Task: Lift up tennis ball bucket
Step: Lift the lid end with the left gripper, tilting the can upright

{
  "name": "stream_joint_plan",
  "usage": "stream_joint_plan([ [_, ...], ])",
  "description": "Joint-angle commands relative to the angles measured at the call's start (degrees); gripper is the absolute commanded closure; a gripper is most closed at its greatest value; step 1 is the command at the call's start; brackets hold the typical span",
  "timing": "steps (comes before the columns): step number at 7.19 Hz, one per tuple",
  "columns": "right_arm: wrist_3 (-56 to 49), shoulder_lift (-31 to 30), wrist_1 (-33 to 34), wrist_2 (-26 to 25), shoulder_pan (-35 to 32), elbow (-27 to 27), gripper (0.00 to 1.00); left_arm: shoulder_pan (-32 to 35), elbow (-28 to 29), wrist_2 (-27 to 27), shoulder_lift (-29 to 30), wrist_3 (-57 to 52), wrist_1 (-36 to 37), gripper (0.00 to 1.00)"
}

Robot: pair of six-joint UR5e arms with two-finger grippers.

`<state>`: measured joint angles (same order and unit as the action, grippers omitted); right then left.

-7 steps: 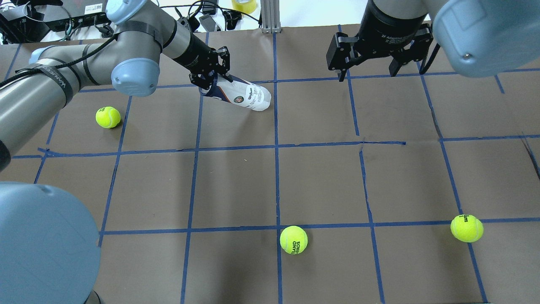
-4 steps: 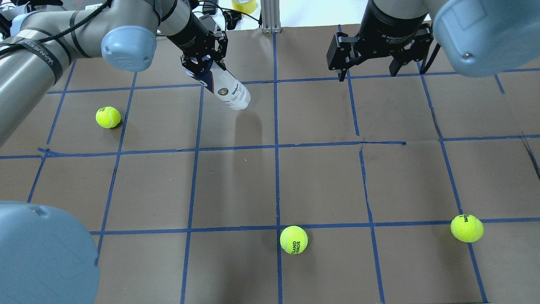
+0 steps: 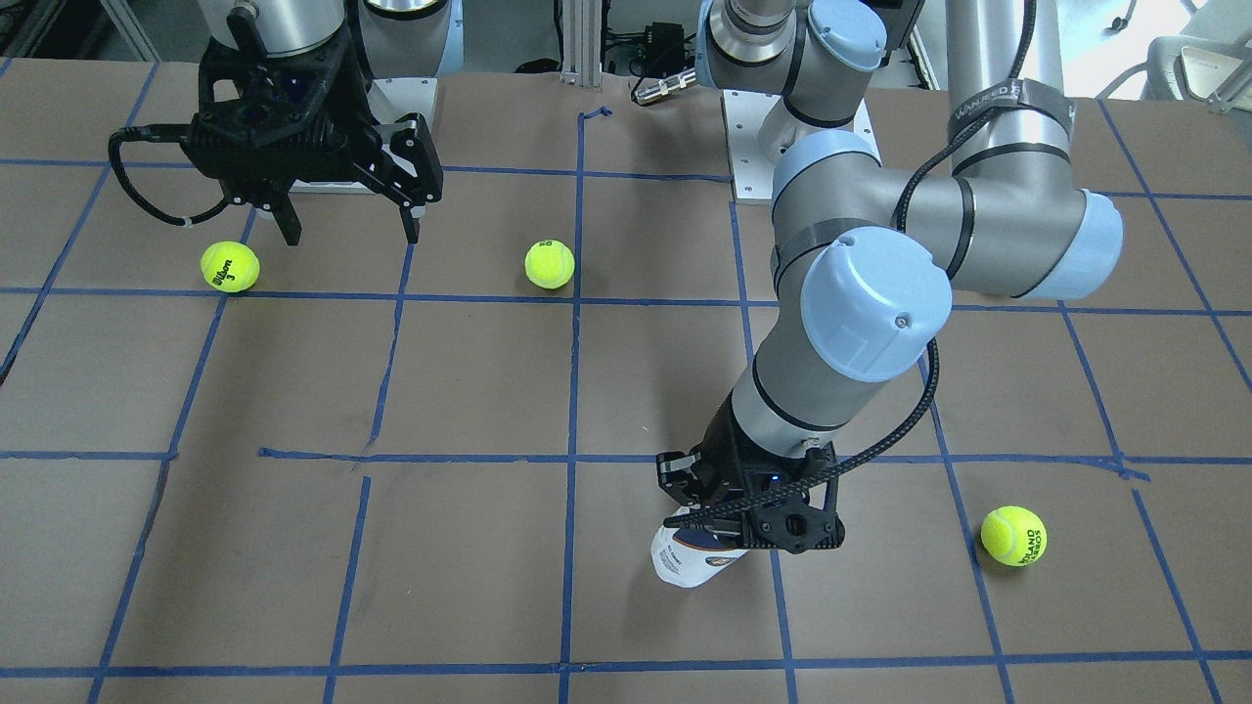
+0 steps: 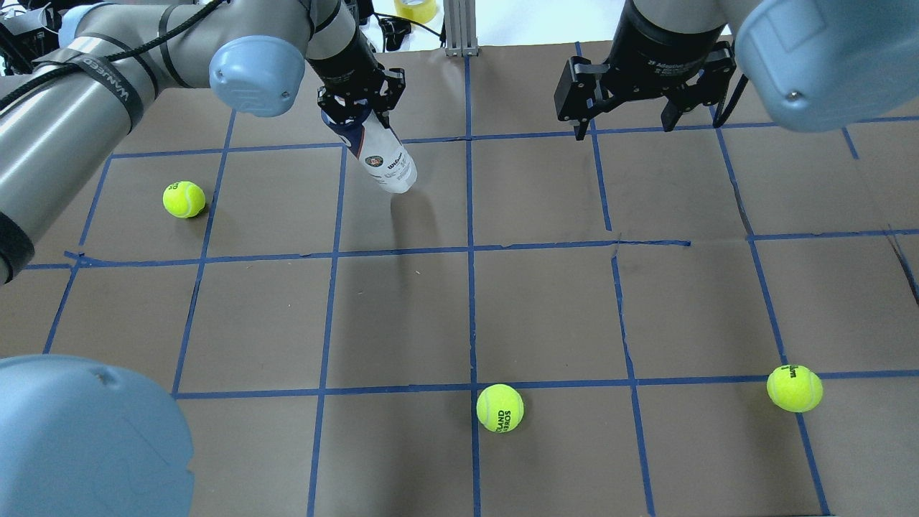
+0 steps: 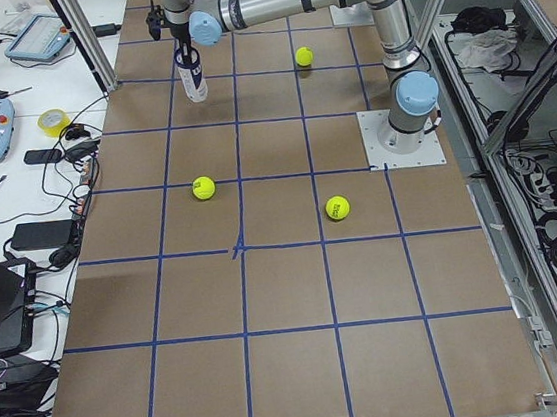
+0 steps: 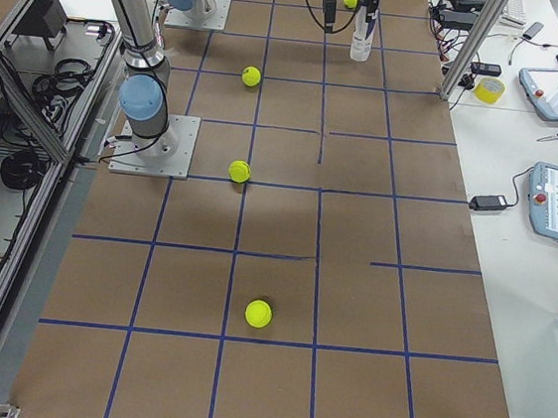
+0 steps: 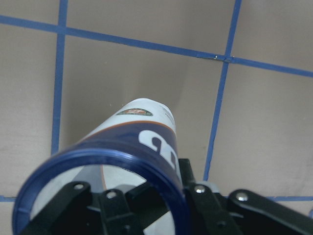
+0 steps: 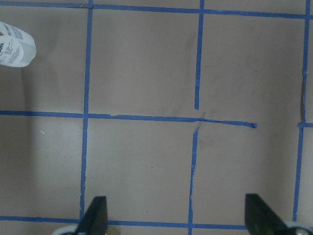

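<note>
The tennis ball bucket [image 4: 384,161] is a clear can with a white and navy label and a dark blue rim. My left gripper [image 4: 357,115] is shut on its open rim end. The can hangs from it, tilted but close to upright, base down, above its shadow on the table. It also shows in the front view [image 3: 690,565] under the left gripper [image 3: 743,523], and in the left wrist view [image 7: 142,142]. My right gripper [image 4: 624,122] is open and empty at the far right, apart from the can, with its fingers [image 8: 93,215] spread wide.
Loose tennis balls lie on the brown, blue-taped table: one at the left [image 4: 184,199], one front centre [image 4: 500,408], one front right [image 4: 794,388]. Cables and a tape roll [image 4: 415,8] sit beyond the far edge.
My left gripper has swung the can from a low slant to nearly upright and raised it off the table. The right arm and the balls have not moved.
</note>
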<state>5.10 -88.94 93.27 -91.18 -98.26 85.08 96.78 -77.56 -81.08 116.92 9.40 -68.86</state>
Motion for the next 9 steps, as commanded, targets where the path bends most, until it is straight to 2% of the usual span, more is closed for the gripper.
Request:
stream_joint_plan([
  [1, 0.0, 0.0, 0.0, 0.0, 0.0, 0.0, 0.0, 1.2, -0.1, -2.0, 0.9, -3.8, 0.2, 1.0],
  [5, 0.0, 0.0, 0.0, 0.0, 0.0, -0.1, 0.0, 2.6, -0.1, -4.3, 2.6, -4.1, 0.8, 0.99],
  [6, 0.0, 0.0, 0.0, 0.0, 0.0, -0.1, 0.0, 2.6, -0.1, -4.3, 2.5, -3.0, 0.7, 0.37],
  [7, 0.0, 0.0, 0.0, 0.0, 0.0, 0.0, 0.0, 2.7, 0.0, -4.3, 2.3, -1.7, 0.8, 0.07],
  [8, 0.0, 0.0, 0.0, 0.0, 0.0, 0.0, 0.0, 2.7, 0.2, -4.3, 1.4, -1.1, 1.3, 0.0],
  [9, 0.0, 0.0, 0.0, 0.0, 0.1, -0.1, 0.0, 2.7, 0.2, -4.4, 0.7, -0.7, 0.1, 0.0],
])
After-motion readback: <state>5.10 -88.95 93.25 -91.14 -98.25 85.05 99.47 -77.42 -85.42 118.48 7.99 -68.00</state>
